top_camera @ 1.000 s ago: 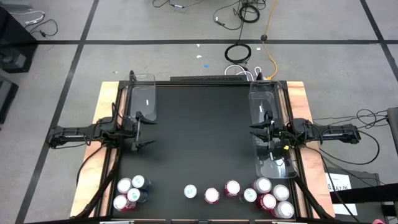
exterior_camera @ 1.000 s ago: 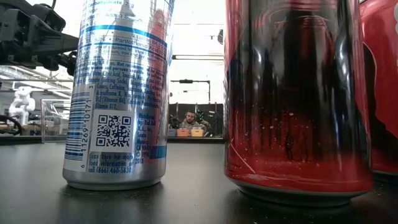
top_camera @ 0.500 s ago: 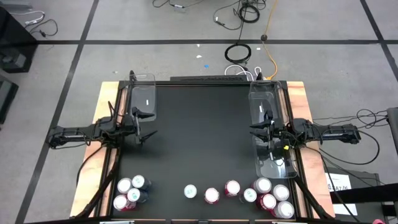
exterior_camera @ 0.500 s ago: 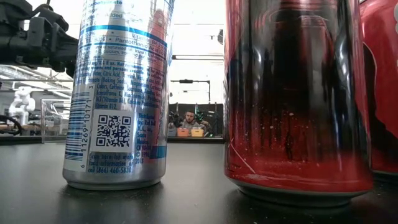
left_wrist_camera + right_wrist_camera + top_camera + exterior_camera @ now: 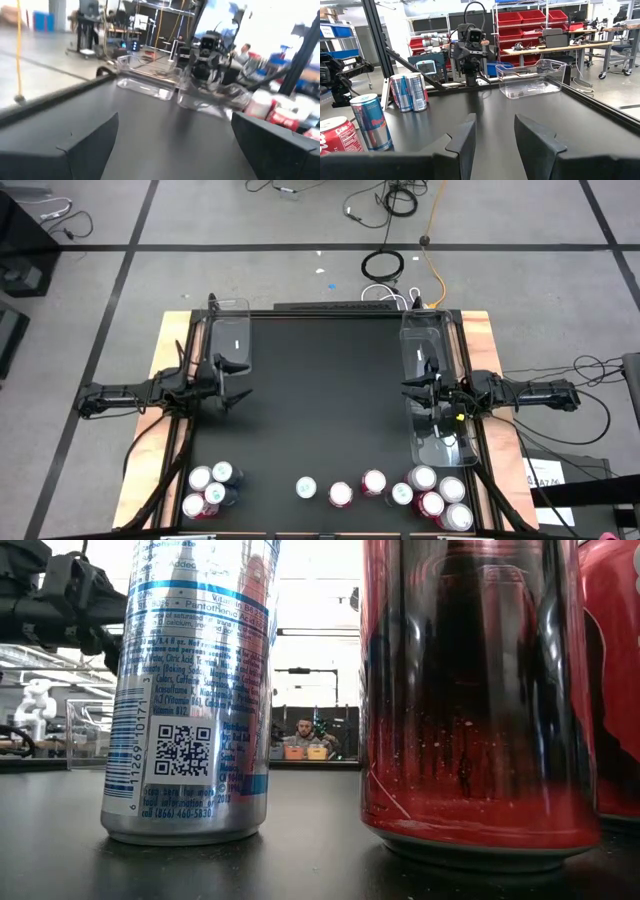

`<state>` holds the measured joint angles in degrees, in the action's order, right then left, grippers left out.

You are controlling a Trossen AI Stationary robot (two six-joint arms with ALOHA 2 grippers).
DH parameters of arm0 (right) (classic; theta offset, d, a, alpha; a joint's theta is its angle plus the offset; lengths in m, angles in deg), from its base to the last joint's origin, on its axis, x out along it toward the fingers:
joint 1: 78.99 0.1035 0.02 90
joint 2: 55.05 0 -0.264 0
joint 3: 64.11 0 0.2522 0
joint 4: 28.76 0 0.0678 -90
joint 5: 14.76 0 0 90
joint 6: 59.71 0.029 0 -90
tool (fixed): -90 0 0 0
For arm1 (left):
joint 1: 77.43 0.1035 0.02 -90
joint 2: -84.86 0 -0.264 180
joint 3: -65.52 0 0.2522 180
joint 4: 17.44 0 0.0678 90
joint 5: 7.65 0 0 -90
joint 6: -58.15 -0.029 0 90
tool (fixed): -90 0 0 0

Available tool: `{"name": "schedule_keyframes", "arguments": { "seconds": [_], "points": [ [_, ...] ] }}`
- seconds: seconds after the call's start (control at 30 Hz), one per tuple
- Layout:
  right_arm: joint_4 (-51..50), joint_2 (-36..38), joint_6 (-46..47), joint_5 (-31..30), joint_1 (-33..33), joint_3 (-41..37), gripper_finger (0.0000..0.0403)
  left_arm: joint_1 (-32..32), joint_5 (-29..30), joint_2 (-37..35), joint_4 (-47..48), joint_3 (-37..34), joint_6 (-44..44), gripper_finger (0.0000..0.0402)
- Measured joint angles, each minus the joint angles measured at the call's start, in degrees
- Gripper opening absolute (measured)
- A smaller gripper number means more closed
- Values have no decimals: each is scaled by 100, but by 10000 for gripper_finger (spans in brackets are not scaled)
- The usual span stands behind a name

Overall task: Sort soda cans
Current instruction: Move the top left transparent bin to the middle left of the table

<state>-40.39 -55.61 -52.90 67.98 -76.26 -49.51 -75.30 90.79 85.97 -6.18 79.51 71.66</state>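
Note:
Several soda cans stand upright on their bases along the table's near edge: a cluster at the near left (image 5: 208,487), a row in the middle (image 5: 340,494) and a group at the near right (image 5: 440,498). The low view shows a silver-blue can (image 5: 190,690) and a red can (image 5: 475,690) close up. My left gripper (image 5: 230,381) (image 5: 175,145) is open above the table's left side, just near of a clear bin (image 5: 228,340). My right gripper (image 5: 420,388) (image 5: 492,135) is open, hovering over the clear bins on the right (image 5: 428,345).
Clear bins sit at the far left (image 5: 532,77) and along the right edge (image 5: 446,438) (image 5: 145,82). The black table top (image 5: 320,400) lies bare between the arms. Frame rails (image 5: 170,430) run along both sides. Beyond the table, a person sits far back (image 5: 303,730).
My left gripper has turned at the wrist and shifted slightly toward the far edge, and it shows a little lower in the low view. The cans and bins stand where they stood.

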Motion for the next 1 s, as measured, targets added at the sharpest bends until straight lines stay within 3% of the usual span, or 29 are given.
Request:
{"name": "schedule_keyframes", "arguments": {
  "seconds": [0.13, 0.57, 0.7, 1.0],
  "points": [
    [0, 2, 0, -1, 2, -2, 128, 0, 510, 0, -49, 0, 263, 398],
    [-2, 0, 0, -1, 0, -1, 128, 0, 568, 0, -339, 2, 788, 398],
    [-1, 0, 0, -1, 1, -1, 128, 4, 846, 0, -624, 23, 1019, 398],
    [-1, 0, 0, -1, 1, 1, 128, 7, 1920, 650, -323, 1058, 1017, 398]
  ]
}}
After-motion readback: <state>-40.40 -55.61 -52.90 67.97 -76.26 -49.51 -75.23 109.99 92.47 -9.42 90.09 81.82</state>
